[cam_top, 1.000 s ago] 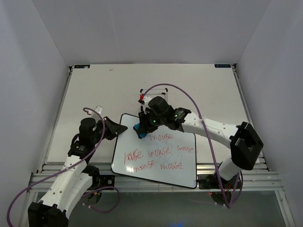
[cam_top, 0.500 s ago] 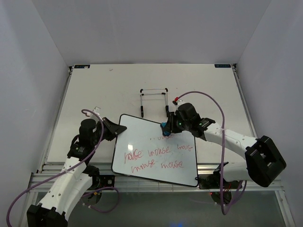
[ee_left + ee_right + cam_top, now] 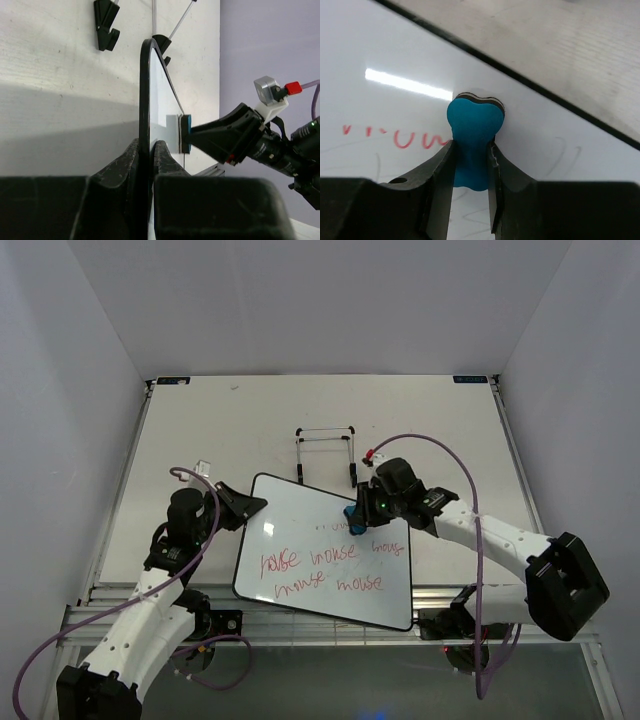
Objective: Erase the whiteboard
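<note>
The whiteboard [image 3: 300, 540] lies near the table's front edge, white with a thin black rim and red handwritten words across its lower half. My left gripper [image 3: 250, 507] is shut on its upper left rim; the left wrist view shows the rim [image 3: 144, 100] edge-on between my fingers. My right gripper [image 3: 357, 514] is shut on a small blue bone-shaped eraser [image 3: 353, 513] and presses it on the board near the top edge. The right wrist view shows the eraser [image 3: 472, 135] on the board [image 3: 395, 60] just right of red strokes.
A silver wire stand [image 3: 325, 452] sits on the table behind the board; its feet show in the left wrist view [image 3: 105, 25]. White walls enclose the table on three sides. A metal rail runs along the front edge [image 3: 330, 625].
My right gripper swept the eraser from the board's upper left to the upper right; the top "mouse" word is partly wiped away. The board shifted slightly left and away from the front edge.
</note>
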You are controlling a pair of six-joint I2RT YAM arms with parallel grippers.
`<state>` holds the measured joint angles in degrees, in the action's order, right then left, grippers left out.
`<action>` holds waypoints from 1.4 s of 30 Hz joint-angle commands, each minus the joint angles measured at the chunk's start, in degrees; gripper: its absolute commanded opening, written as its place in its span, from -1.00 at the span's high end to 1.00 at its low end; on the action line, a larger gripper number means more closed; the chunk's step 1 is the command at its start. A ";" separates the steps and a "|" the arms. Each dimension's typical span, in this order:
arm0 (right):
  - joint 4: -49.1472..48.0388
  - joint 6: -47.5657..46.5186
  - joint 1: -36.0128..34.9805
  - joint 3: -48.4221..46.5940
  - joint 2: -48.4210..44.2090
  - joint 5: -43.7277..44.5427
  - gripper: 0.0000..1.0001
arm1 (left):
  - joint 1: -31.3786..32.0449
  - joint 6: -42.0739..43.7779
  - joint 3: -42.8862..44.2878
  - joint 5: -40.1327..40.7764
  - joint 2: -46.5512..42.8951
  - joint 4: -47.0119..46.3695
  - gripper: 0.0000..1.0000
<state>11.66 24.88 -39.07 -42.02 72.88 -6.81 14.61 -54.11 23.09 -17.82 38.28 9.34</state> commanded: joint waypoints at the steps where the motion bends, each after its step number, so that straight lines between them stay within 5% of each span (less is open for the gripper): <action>1: 8.55 0.42 -10.38 -5.24 3.66 -6.30 0.84 | -0.55 4.37 0.12 11.93 1.09 -2.22 1.00; 7: 5.13 4.12 -22.61 -20.63 14.03 -5.31 0.84 | -0.46 2.78 -1.12 11.32 1.01 -3.28 1.00; 14: 7.68 3.51 -25.36 -30.14 23.45 -2.08 0.84 | -0.46 3.30 -1.38 9.66 1.18 -3.89 1.00; 26: 12.68 -2.11 2.31 0.94 7.81 3.03 0.84 | 0.24 9.10 -0.42 2.45 0.65 -1.09 1.00; 31: 14.70 -4.67 7.43 3.35 4.99 2.16 0.85 | 0.68 9.02 -0.50 1.74 0.56 -0.99 1.00; 36: 8.66 -2.13 -0.55 -2.52 3.50 -5.05 0.84 | 1.30 7.88 -1.03 1.92 0.83 -1.78 1.00; 42: -1.55 4.64 -20.83 -13.95 8.57 -6.56 0.84 | 1.21 7.09 -0.86 1.92 1.00 -2.05 1.00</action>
<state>14.44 25.85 -50.94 -50.68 77.47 -8.45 14.33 -54.39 21.28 -14.66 38.79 4.05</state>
